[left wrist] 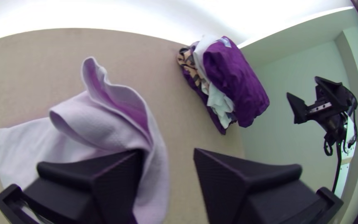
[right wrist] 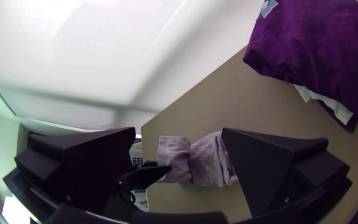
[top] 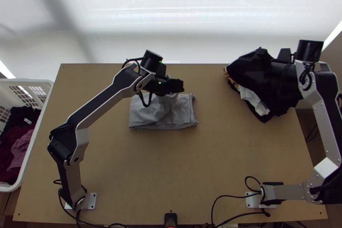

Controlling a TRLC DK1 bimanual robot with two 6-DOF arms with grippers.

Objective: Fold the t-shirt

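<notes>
Lying on the far half of the surface (top: 171, 164), near its middle, the t-shirt (top: 143, 110) is found folded into a compact, roughly rectangular bundle, its upper layers rumpled and partly raised. The left tool (top: 169, 83) is positioned at the bundle's far side. Its fingers stand well apart; in the left wrist view, raised cloth lies against one finger (left wrist: 117, 178), with a gap between that cloth and the other, and nothing is clamped. The right tool (top: 273, 58) is noted over the heap of clothes (top: 256, 74) at the far right of the surface. Its fingers (right wrist: 270, 166) are spread wide, with nothing held between them. The heap is bunched and comprises a large dark piece, which shows purple in the wrist views, with white and patterned cloth protruding beneath. At the surface's left side is a white basket (top: 32, 159) containing dark and reddish clothes (top: 19, 146).
</notes>
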